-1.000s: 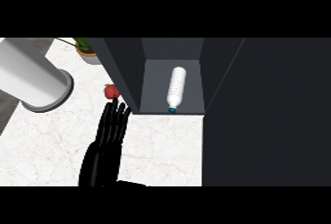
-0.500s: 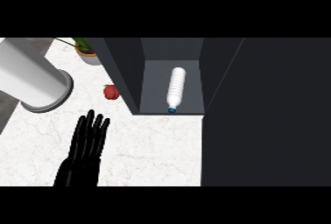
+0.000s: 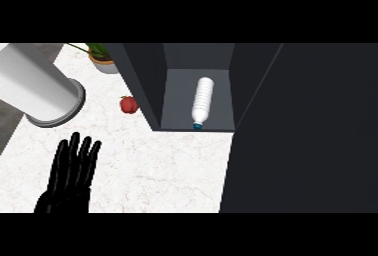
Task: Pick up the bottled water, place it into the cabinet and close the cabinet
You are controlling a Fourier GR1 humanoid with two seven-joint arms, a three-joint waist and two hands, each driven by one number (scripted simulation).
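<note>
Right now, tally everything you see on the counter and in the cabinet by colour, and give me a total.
White: 2, the bottled water lying in the cabinet and the large cylinder on the counter
Red: 1, the small red fruit-like thing
Green: 1, the potted plant
Total: 4

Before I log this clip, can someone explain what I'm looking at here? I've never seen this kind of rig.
This is the view from a humanoid robot's head, looking steeply down at a white marble counter. The black shape at lower left is its left hand, fingers straight, holding nothing. Its right hand is out of view. The dark box is an open cabinet; a water bottle lies inside it, blue cap toward the front. On the counter also stand a large white cylinder, a small red fruit or vegetable, and a potted plant.
</note>
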